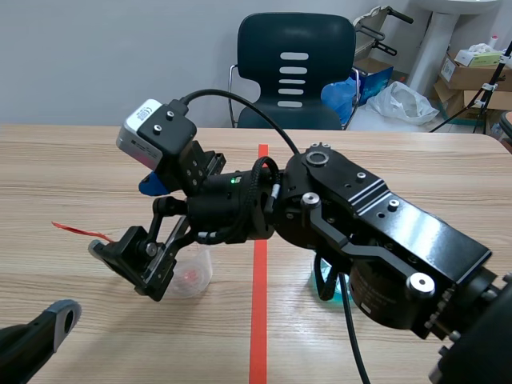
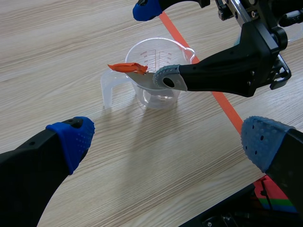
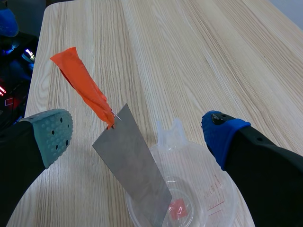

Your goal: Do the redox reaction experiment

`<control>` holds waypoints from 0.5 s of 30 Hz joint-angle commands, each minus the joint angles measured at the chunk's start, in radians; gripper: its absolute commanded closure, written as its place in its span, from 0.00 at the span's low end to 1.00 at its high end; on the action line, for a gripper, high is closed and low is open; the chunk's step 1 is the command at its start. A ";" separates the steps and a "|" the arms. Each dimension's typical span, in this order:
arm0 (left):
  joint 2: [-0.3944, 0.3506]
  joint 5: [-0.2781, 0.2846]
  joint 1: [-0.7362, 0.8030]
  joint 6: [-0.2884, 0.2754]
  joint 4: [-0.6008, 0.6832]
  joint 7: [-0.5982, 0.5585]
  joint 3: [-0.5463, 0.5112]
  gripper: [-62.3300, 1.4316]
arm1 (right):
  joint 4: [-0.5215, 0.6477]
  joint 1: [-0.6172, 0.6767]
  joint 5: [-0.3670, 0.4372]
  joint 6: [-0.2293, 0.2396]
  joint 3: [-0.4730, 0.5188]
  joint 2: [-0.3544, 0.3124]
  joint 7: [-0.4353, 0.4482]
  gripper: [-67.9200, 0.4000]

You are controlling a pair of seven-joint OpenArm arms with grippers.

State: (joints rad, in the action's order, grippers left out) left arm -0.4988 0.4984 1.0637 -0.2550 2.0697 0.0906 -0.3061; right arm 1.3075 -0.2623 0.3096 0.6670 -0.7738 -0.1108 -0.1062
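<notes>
Metal strip leaning in cup, between wide-open right jaws.

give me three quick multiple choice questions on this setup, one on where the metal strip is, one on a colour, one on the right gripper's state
1. Where is the metal strip?
A. lying flat on the table
B. standing tilted in the clear cup
C. on the chair seat

2. What colour is the tag fixed to the strip's upper end?
A. orange
B. green
C. white

3. How does the right gripper stand?
A. shut on the cup's handle
B. shut on nothing
C. open, one finger on either side of the strip

Answers:
1 B, the strip's lower end sits inside the cup and it leans on the rim.
2 A, it is plainly orange in both wrist views.
3 C, the two pads stand wide apart and do not press the strip between them.
</notes>
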 commanded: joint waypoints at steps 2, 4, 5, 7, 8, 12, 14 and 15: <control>0.005 0.007 -0.003 -0.002 0.004 -0.011 0.003 0.00 | 0.006 -0.014 0.011 0.000 0.006 0.003 0.020 0.18; 0.005 0.007 -0.003 -0.002 0.004 -0.011 0.003 0.00 | 0.006 -0.015 0.011 0.000 0.006 0.003 0.020 0.18; 0.005 0.007 -0.003 -0.002 0.004 -0.011 0.003 0.00 | 0.008 -0.015 0.011 0.000 0.006 0.003 0.019 0.18; 0.005 0.007 -0.003 -0.002 0.004 -0.011 0.003 0.00 | 0.015 -0.015 0.011 0.000 0.008 0.002 0.019 0.18; 0.005 0.007 -0.003 -0.002 0.004 -0.011 0.003 0.00 | 0.025 -0.015 0.012 -0.001 0.010 0.000 0.019 0.18; 0.005 0.007 -0.003 -0.002 0.004 -0.011 0.003 0.00 | 0.107 -0.015 0.046 -0.010 0.010 -0.039 0.019 0.18; 0.005 0.007 -0.003 -0.002 0.004 -0.011 0.003 0.00 | 0.164 -0.015 0.064 -0.024 0.011 -0.070 0.019 0.18; 0.005 0.007 -0.003 -0.002 0.004 -0.011 0.003 0.00 | 0.192 -0.015 0.074 -0.025 0.016 -0.086 0.019 0.18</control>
State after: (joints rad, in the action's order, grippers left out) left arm -0.4988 0.4984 1.0637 -0.2550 2.0697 0.0940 -0.3061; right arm 1.4658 -0.2596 0.3641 0.6434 -0.7734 -0.1829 -0.1066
